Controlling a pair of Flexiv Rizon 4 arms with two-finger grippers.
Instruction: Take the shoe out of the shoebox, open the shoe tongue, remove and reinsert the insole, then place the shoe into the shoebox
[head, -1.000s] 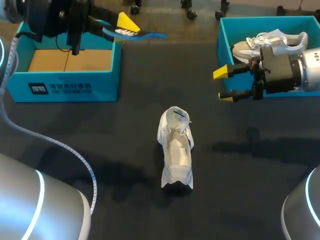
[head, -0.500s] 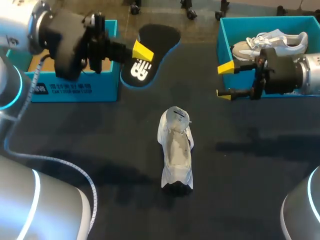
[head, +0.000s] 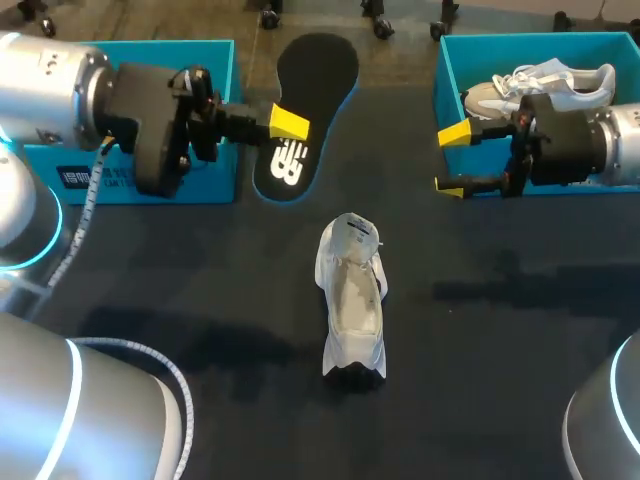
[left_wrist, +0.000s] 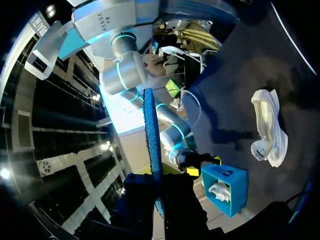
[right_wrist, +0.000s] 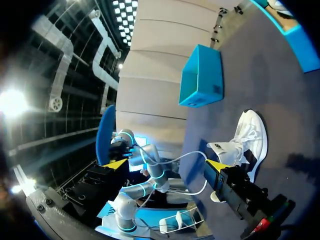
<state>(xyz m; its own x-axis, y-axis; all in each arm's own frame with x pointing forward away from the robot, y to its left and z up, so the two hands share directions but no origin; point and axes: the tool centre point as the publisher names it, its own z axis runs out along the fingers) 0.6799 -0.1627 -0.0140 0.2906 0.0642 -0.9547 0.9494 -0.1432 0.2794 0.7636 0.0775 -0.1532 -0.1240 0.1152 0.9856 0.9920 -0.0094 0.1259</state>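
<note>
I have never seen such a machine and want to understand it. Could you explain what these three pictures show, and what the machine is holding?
These are two robot arms at a black table. Each arm ends in a two-fingered gripper with yellow tips. The head view looks down from above. The two round pictures come from cameras on the wrists.

The left gripper holds a black insole, which its own wrist view shows edge-on. The right gripper is open and empty.

A white shoe lies mid-table. The left shoebox and the right shoebox are teal and stand at the far side. The right one contains a second shoe.
</note>
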